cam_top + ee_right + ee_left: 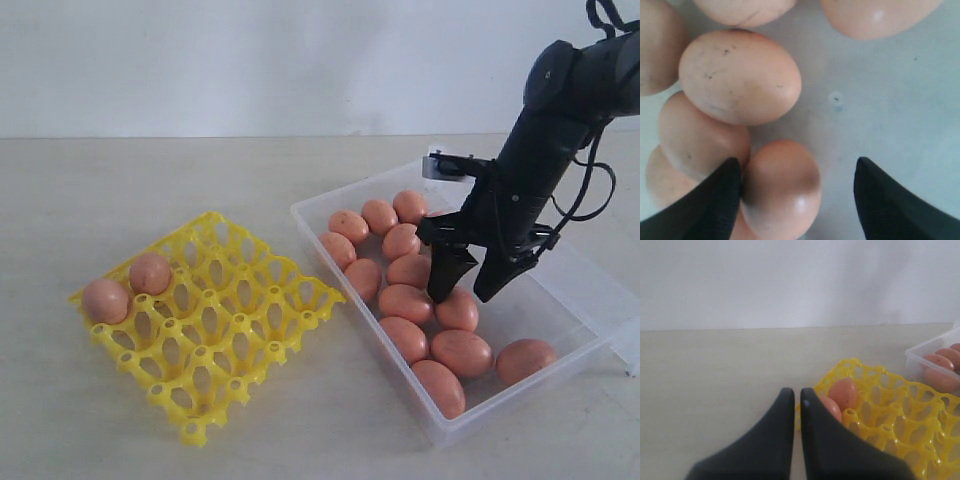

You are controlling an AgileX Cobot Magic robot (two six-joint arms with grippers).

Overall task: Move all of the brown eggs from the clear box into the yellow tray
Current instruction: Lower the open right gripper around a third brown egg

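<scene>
Hanging spread, right tool (462,296) partly covers one brown egg (458,313).

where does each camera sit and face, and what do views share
Exterior view: off the arms, angled down across the table at the yellow tray, the clear box and the open right gripper on its arm.
Left wrist view: on the left arm, low, facing the tray's two eggs past the shut left gripper.
Right wrist view: on the right arm, straight down into the box; only its fingers show.
Shared: exterior and left wrist both show tray and box; exterior and right wrist both show the box's eggs.
</scene>
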